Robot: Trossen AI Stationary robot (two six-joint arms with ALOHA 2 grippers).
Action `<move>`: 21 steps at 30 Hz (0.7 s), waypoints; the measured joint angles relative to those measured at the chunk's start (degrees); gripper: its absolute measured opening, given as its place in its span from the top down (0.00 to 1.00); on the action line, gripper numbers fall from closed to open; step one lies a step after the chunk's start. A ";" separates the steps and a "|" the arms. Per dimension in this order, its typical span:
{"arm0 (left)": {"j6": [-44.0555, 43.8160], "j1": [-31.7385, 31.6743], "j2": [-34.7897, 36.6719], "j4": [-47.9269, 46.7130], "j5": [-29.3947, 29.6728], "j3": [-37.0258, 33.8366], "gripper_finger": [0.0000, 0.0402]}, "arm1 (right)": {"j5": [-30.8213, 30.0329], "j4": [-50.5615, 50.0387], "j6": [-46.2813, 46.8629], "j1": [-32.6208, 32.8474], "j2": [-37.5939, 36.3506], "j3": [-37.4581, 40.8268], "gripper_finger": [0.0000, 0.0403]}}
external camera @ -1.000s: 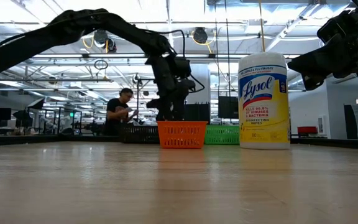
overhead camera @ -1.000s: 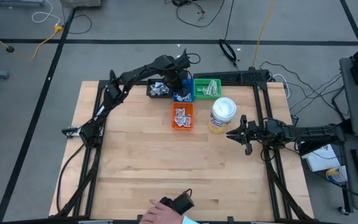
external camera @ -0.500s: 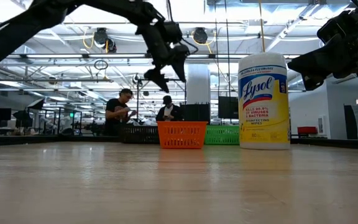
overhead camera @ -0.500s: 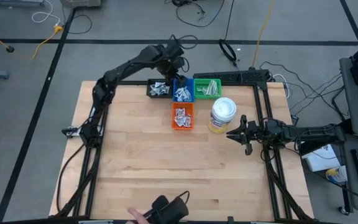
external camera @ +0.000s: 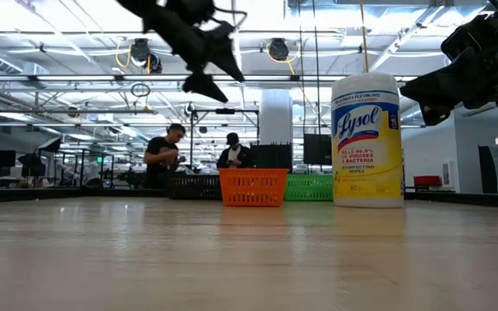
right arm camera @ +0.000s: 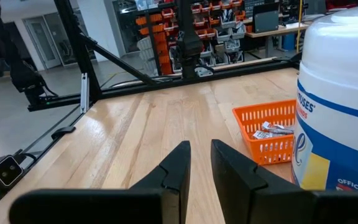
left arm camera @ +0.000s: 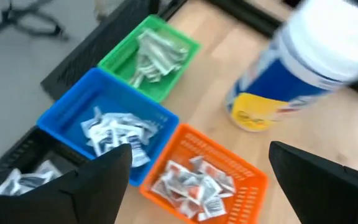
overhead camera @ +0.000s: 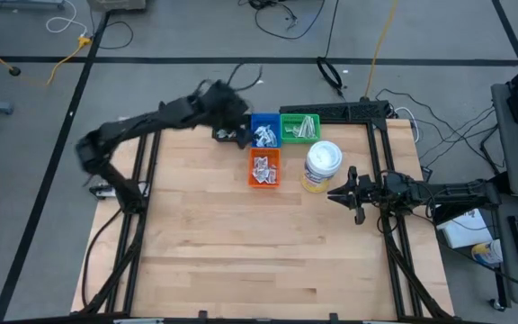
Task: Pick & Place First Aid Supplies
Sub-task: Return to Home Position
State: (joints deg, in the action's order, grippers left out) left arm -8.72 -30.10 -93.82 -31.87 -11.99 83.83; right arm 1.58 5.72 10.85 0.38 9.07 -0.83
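White square packets lie in a blue bin (overhead camera: 264, 131), an orange bin (overhead camera: 263, 167) and a black bin (left arm camera: 17, 177). Pale grey-green strips fill the green bin (overhead camera: 299, 127). All bins stand on the table near its far edge. My left gripper (overhead camera: 232, 117) is open and empty, raised high (external camera: 213, 67) above the black bin, which it partly hides in the high view. In the left wrist view the left gripper (left arm camera: 197, 186) looks down on all the bins. My right gripper (overhead camera: 331, 193) is slightly open and empty, hovering just right of the canister and waiting.
A tall yellow-and-white wipes canister (overhead camera: 321, 166) stands upright right of the orange bin, close to my right gripper (right arm camera: 201, 155). A dark frame rail (overhead camera: 349, 112) runs behind the bins. Bare wooden table (overhead camera: 241, 252) spreads toward the near edge. People stand far off in the room (external camera: 167, 155).
My left gripper has risen from the blue bin, high above the bins, and swung toward the table's left, ending over the black bin. A person's hand with a dark object at the near edge has gone out of view.
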 joint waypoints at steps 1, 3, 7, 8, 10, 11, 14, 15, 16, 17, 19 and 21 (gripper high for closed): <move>-0.05 0.81 2.60 2.92 0.00 -3.82 0.04 | 0.00 0.01 0.00 -0.01 -0.01 0.00 0.85; -0.19 2.49 7.82 7.41 0.02 -10.97 0.04 | 0.00 0.01 0.00 0.00 0.00 0.00 0.85; -0.87 5.79 16.94 15.79 0.06 -23.94 0.04 | 0.00 0.00 0.00 0.01 -0.01 0.01 0.85; -0.88 6.64 18.89 17.66 0.44 -26.80 0.04 | 0.00 0.00 0.00 0.00 0.01 0.00 0.85; -0.32 8.28 22.74 20.69 1.62 -31.87 0.05 | 0.00 0.01 0.00 0.01 0.01 0.01 0.85; -0.19 9.05 24.73 21.72 2.24 -34.26 0.05 | 0.00 0.00 0.00 0.00 0.01 -0.01 0.85; 0.19 11.31 30.06 23.78 4.83 -40.75 0.06 | 0.00 0.00 0.00 0.01 0.01 0.01 0.85; 0.91 11.90 31.69 24.46 5.96 -42.88 0.06 | 0.00 0.00 0.00 -0.01 0.01 0.00 0.85; 1.88 12.33 33.49 25.25 6.96 -45.03 0.06 | 0.00 0.02 0.00 0.01 0.01 -0.01 0.85; 2.91 12.67 35.48 26.01 8.08 -47.24 0.06 | 0.00 0.00 0.00 0.00 0.00 0.01 0.85; 5.54 12.99 39.54 27.67 9.96 -51.18 0.05 | 0.00 0.01 0.00 0.01 0.00 -0.01 0.85; 8.09 12.89 43.64 29.47 12.02 -55.19 0.04 | 0.00 0.00 0.00 -0.01 0.01 0.00 0.85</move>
State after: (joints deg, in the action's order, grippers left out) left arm -0.62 -17.21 -50.18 -2.40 0.03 28.64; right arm 1.58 5.72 10.85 0.36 9.08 -0.83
